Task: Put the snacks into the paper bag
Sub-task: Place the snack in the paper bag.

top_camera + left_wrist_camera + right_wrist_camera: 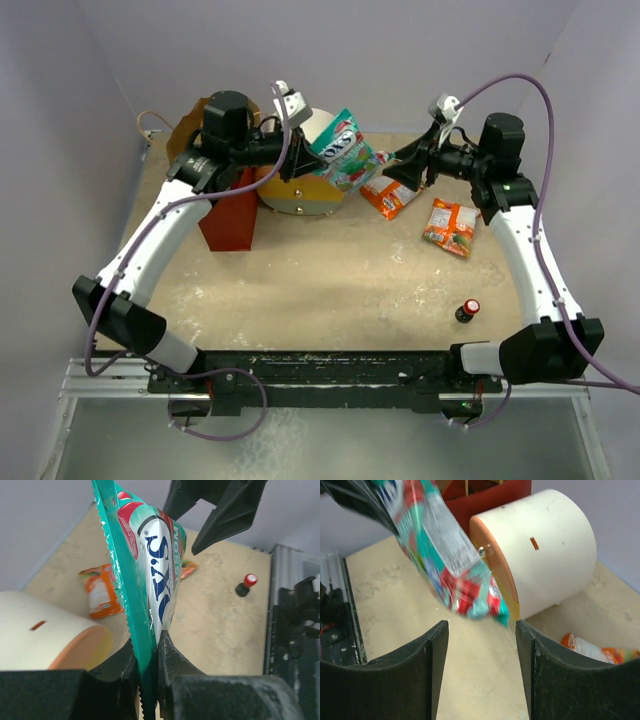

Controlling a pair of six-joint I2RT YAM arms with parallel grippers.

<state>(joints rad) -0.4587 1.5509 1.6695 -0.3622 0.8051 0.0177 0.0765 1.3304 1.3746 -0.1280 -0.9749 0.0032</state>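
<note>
My left gripper (303,152) is shut on the edge of a teal and red snack packet (345,150) and holds it in the air in front of the drawer unit. In the left wrist view the packet (150,565) sticks up from the closed gripper (149,650). My right gripper (402,172) is open just right of the packet, not touching it. In the right wrist view the packet (450,555) hangs above and beyond the open gripper (481,630). The paper bag (228,205), red below and brown above, stands at the back left. Two orange packets (388,195) (450,227) lie on the table.
The round cream and orange drawer unit (300,185) lies beside the bag, right behind the held packet; it also shows in the right wrist view (540,555). A small dark bottle with a red cap (467,311) stands at the front right. The black rail (320,365) runs along the near edge.
</note>
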